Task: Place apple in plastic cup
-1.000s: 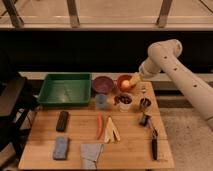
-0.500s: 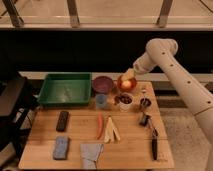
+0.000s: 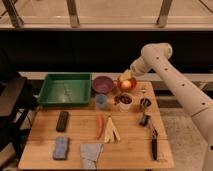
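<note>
Beyond the plastic cup (image 3: 101, 101), the gripper (image 3: 125, 78) sits right over the apple (image 3: 126, 85), its hold impossible to tell.

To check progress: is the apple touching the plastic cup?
Apart. The camera view shows the apple right below the gripper; the plastic cup stands well left of it, with a gap.

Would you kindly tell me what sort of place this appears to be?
Probably a robot test area: a wooden table crowded with props like the green tray, window frames behind, and the gripper just above the apple.
</note>
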{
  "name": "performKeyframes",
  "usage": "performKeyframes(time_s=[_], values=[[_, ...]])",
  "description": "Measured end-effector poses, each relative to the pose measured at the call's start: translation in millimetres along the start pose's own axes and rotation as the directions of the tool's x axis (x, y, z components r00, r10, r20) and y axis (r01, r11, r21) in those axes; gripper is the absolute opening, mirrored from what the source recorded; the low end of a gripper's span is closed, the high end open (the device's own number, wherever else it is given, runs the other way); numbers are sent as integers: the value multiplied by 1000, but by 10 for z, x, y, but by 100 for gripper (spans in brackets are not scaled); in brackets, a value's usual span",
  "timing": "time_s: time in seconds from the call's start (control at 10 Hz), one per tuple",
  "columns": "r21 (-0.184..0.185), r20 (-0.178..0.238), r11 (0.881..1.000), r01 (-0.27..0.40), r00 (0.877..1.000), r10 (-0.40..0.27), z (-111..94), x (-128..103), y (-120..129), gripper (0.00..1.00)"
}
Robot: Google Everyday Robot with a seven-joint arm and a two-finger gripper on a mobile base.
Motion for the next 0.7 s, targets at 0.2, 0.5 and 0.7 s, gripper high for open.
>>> performKeyframes(time_s=[0.2,0.5,0.7], values=[[3,4,1000,-6,1000,6,260,-25,-160,70],[9,-12,1000,-6,1000,6,473,-127,-315,70],[15,-33,1000,-18,999,18,608,-185,-470,70]])
